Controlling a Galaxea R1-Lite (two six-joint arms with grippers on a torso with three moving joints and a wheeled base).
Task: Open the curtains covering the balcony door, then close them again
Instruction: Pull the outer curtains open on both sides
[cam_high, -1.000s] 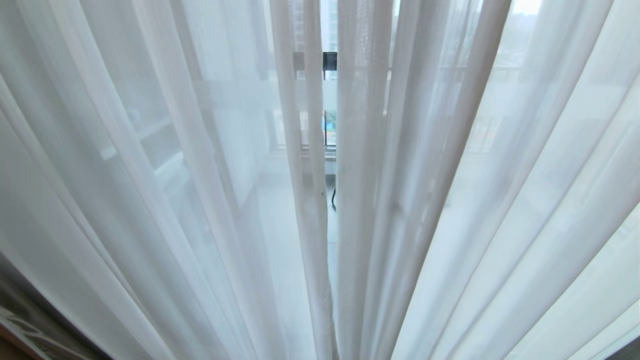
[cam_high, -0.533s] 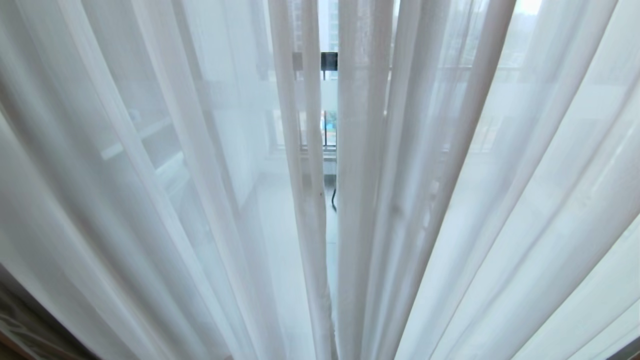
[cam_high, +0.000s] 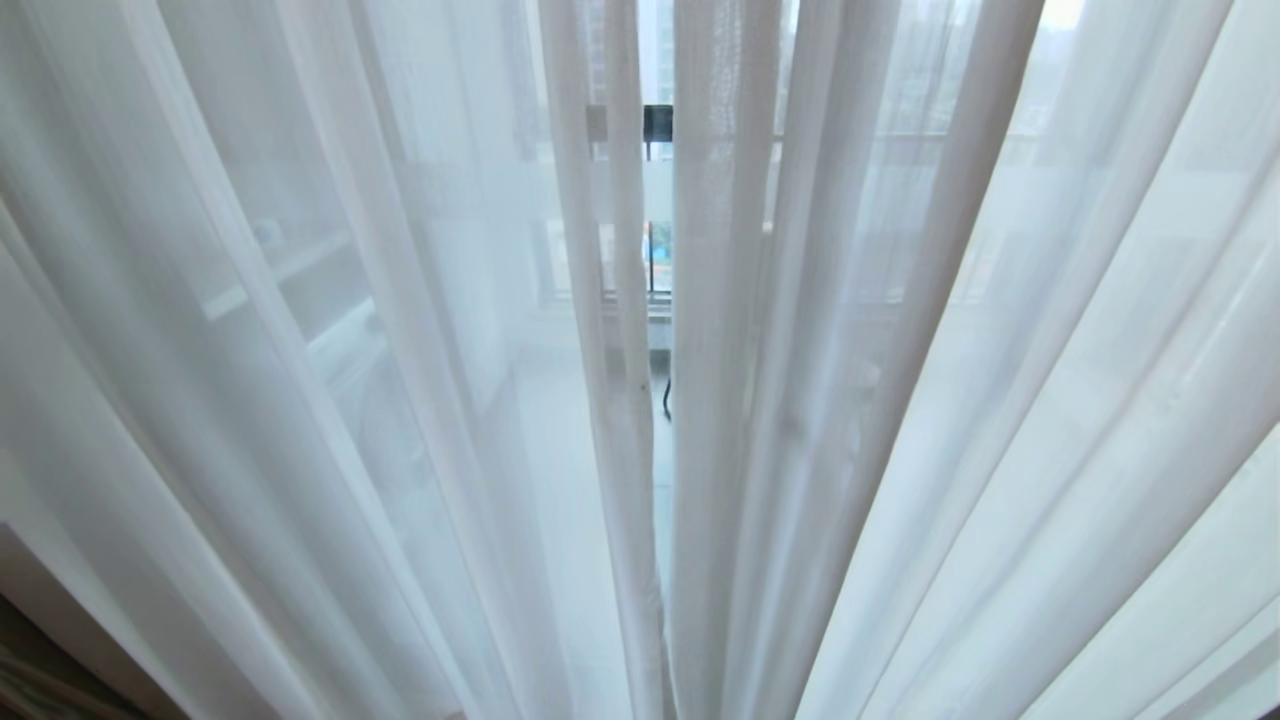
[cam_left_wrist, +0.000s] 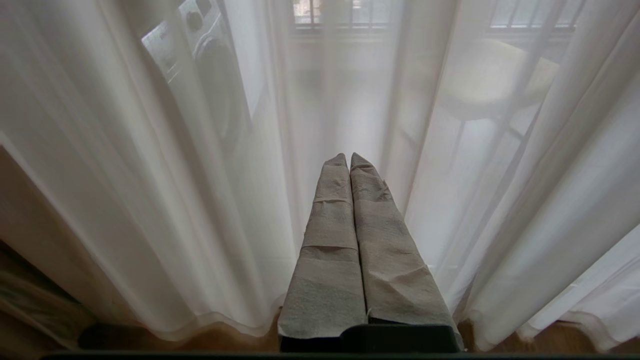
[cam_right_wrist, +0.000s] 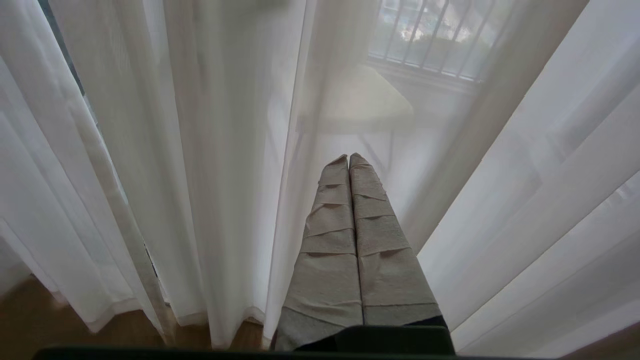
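White sheer curtains (cam_high: 400, 400) hang drawn across whole front — only narrow slit at centre. Left gripper (cam_left_wrist: 349, 157) low before folds, taped fingers pressed together, gripping nothing. Right gripper (cam_right_wrist: 349, 157) likewise — clamped, empty, by hem above wooden floor (cam_right_wrist: 40, 320).

The scene is being lit strongly from behind, by daylight that is coming through the sheers (cam_high: 900, 400). The thin fabric is being made to glow, and parts of it are being washed out to almost pure white, mostly on the right side of the head view. Soft grey shadows are being formed along the folds. Everything behind the cloth is being seen only as hazy, low-contrast shapes; a sharper view is being given through the narrow gap (cam_high: 658, 260) alone. Toward the edges the folds are being fanned outward by lens distortion. The lower corners are being left dim.
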